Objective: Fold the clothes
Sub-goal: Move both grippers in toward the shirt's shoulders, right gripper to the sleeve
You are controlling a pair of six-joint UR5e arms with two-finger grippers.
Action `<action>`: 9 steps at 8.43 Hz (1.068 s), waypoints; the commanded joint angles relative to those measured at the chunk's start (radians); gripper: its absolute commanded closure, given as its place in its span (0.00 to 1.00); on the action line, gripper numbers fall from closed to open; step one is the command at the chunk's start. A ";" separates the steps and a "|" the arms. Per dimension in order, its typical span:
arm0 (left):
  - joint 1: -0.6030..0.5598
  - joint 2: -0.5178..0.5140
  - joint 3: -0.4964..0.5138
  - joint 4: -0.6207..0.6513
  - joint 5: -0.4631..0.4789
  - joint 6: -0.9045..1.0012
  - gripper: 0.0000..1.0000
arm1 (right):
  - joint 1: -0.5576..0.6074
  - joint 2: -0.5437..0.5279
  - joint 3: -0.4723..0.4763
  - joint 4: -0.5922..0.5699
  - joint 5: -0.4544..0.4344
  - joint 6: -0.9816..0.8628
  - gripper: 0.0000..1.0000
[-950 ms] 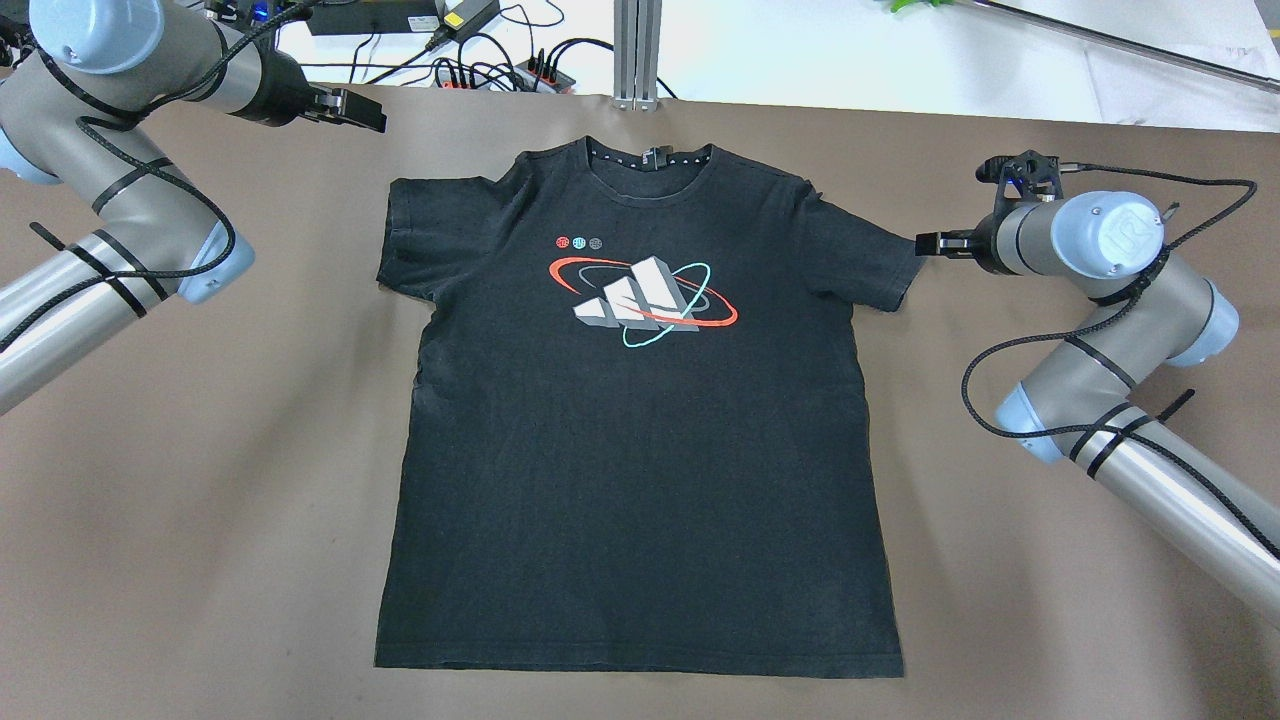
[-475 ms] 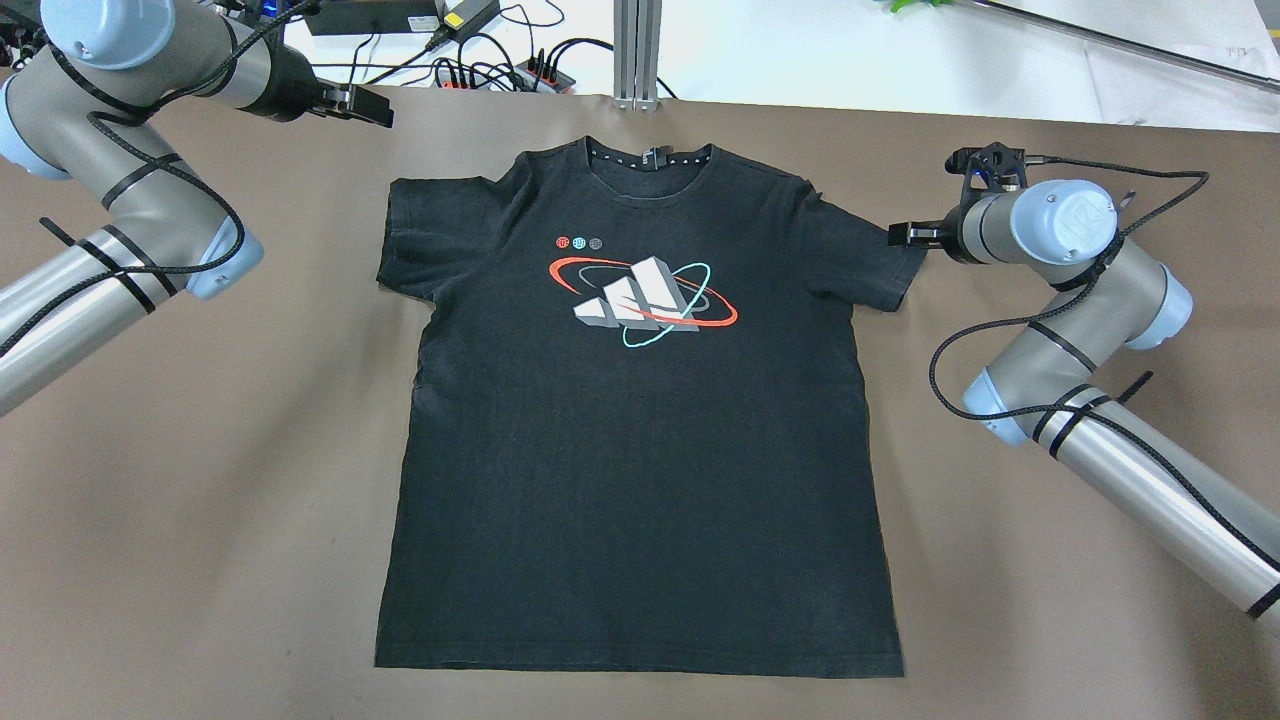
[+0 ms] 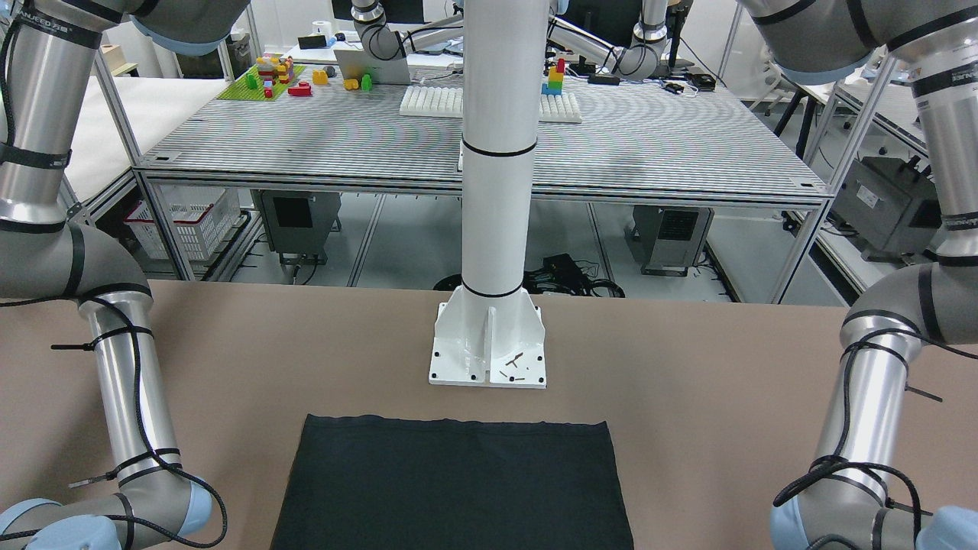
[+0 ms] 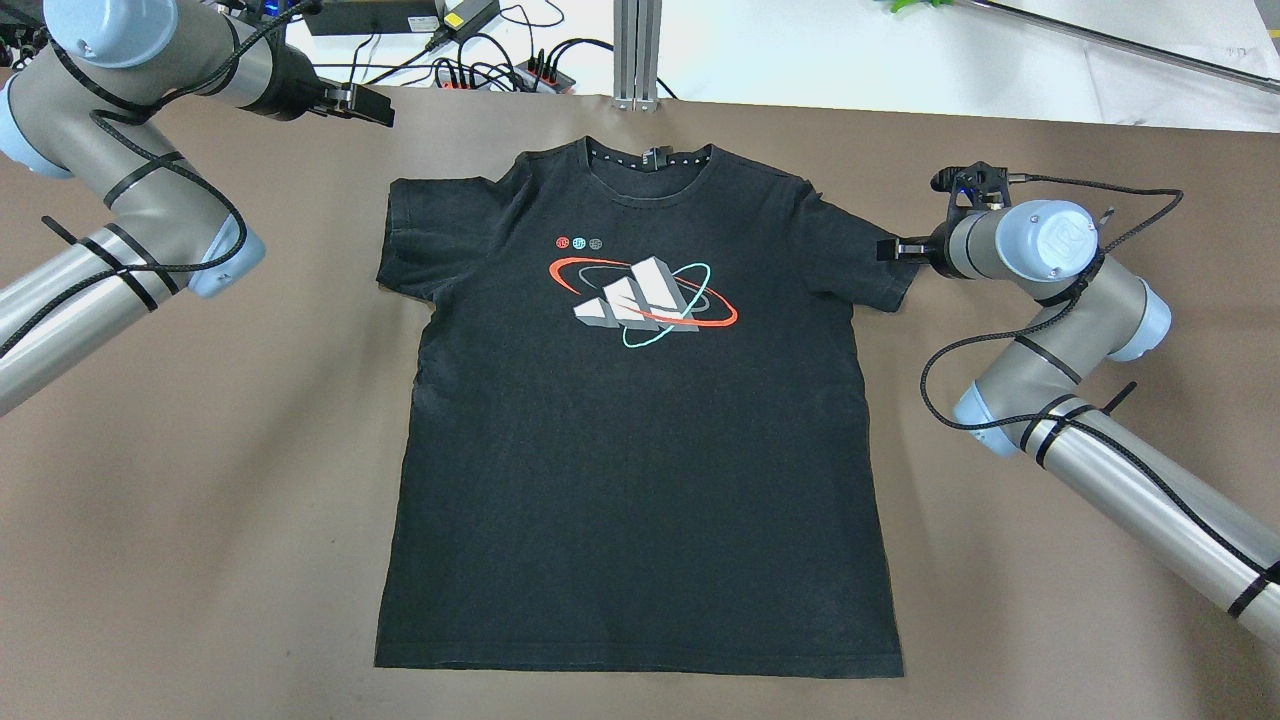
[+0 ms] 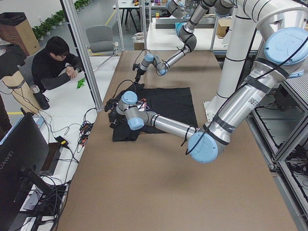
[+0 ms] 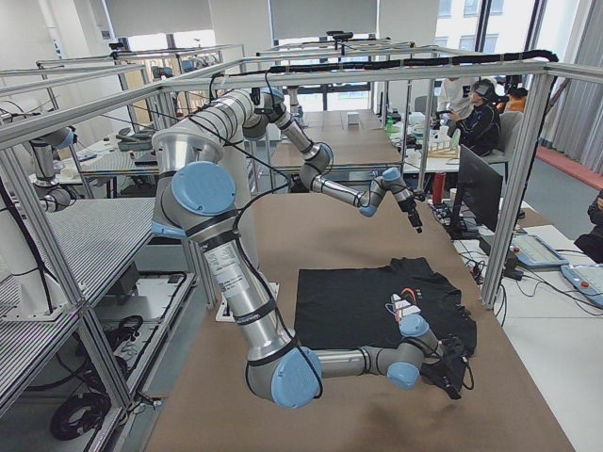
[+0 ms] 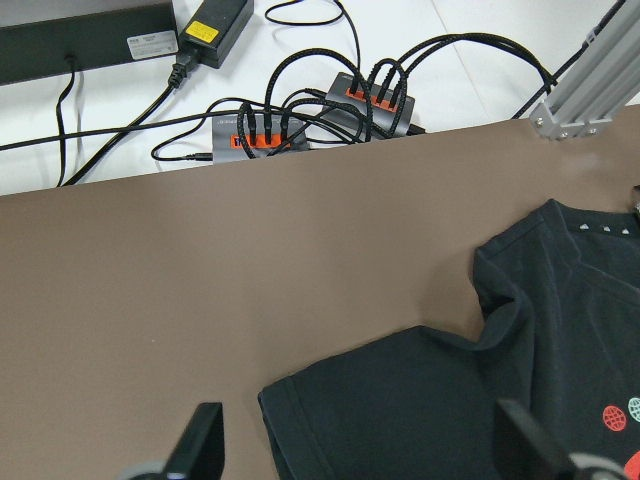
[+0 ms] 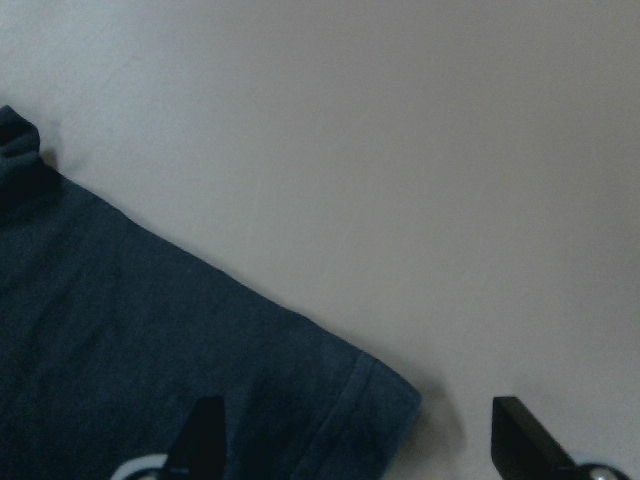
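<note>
Right hand (image 4: 886, 249) open over a sleeve of the T-shirt (image 4: 640, 450); left hand (image 4: 372, 106) open, apart.

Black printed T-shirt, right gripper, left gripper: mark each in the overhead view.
Black soft-fabric T-shirt (image 4: 640, 480): overhead view, plain fabric below the print.
Right gripper (image 4: 885, 249): overhead view, fingertips at the sleeve.
Left gripper (image 4: 386, 110): overhead view, fingertips.

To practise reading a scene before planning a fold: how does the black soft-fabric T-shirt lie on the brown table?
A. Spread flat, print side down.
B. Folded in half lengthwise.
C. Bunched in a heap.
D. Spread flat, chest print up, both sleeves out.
D: the black T-shirt lies spread flat on the brown table, its white and grey chest print facing up and its sleeves out to the sides.
</note>
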 commanded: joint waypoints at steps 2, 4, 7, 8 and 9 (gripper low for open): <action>0.000 -0.002 0.001 0.000 0.000 -0.002 0.05 | -0.005 -0.006 -0.004 0.007 0.000 0.000 0.90; 0.000 -0.002 -0.003 0.000 0.000 -0.002 0.05 | -0.005 -0.004 0.002 0.006 0.000 0.002 1.00; 0.000 -0.002 -0.004 0.000 0.000 -0.002 0.05 | 0.012 -0.003 0.066 -0.011 0.027 0.000 1.00; 0.000 -0.002 -0.004 0.000 0.000 -0.002 0.05 | 0.020 -0.003 0.107 -0.050 0.048 0.000 1.00; 0.000 -0.002 -0.004 0.000 0.000 -0.002 0.05 | 0.026 -0.003 0.158 -0.107 0.059 -0.008 1.00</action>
